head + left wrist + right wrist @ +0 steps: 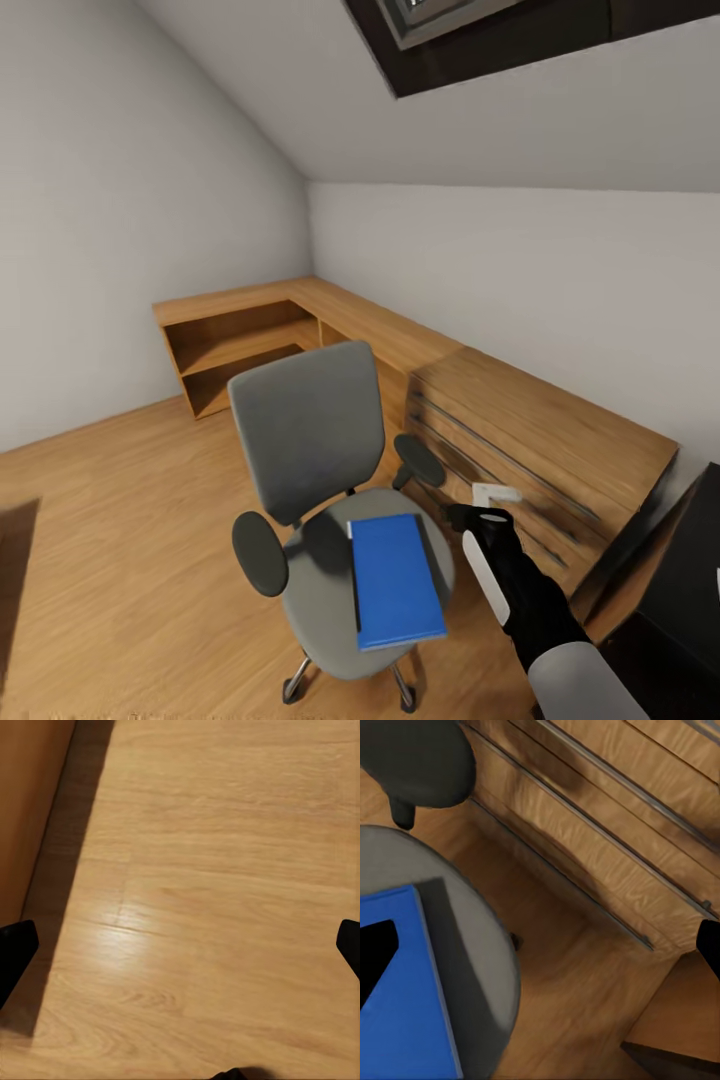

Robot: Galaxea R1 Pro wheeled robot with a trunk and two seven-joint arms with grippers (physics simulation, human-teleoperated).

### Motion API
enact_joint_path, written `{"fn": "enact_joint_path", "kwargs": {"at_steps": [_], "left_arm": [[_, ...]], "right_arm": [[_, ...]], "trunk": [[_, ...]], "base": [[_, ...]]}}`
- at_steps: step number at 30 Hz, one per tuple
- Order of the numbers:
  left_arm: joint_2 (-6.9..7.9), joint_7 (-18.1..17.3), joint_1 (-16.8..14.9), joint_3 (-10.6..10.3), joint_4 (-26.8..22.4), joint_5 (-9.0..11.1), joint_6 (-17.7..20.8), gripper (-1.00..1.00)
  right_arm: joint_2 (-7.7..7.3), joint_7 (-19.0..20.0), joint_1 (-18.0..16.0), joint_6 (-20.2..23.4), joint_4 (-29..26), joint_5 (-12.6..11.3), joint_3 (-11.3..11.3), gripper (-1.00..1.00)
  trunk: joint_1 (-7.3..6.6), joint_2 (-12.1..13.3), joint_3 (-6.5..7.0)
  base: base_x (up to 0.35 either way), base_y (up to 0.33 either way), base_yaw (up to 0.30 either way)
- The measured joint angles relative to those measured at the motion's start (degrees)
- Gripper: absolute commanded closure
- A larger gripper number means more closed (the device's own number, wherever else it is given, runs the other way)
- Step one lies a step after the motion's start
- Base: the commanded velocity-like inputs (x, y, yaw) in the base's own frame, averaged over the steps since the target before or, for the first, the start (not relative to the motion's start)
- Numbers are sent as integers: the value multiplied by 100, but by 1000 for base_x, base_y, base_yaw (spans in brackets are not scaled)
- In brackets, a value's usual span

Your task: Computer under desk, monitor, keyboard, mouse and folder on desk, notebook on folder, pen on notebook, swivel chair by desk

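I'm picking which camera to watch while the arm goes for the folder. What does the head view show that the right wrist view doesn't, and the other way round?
The head view alone shows the chair's tall back, the sloped ceiling, the skylight and the right arm with its end effector hanging beside the seat. The right wrist view alone gives a close look at the floor between the seat and the drawer fronts. Both show the blue folder lying flat on the grey seat, a black armrest and the oak cabinet.
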Motion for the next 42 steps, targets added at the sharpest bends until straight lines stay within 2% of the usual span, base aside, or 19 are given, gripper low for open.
{"fn": "enact_joint_path", "kwargs": {"at_steps": [19,32,42], "left_arm": [[-15,-1,-1,-6,1,-10,-98,-100],[-19,-10,-1,-14,1,-23,-93,-100],[-78,-10,0,-8,-8,-27,-97,-100]], "right_arm": [[4,37,1,-77,37,-9,3,-100],[78,14,1,-75,36,-12,94,-100],[91,11,0,-83,44,-3,97,-100]], "trunk": [[0,0,-25],[0,0,-26],[0,0,-26]], "base": [[0,0,45],[0,0,2],[0,0,206]]}}
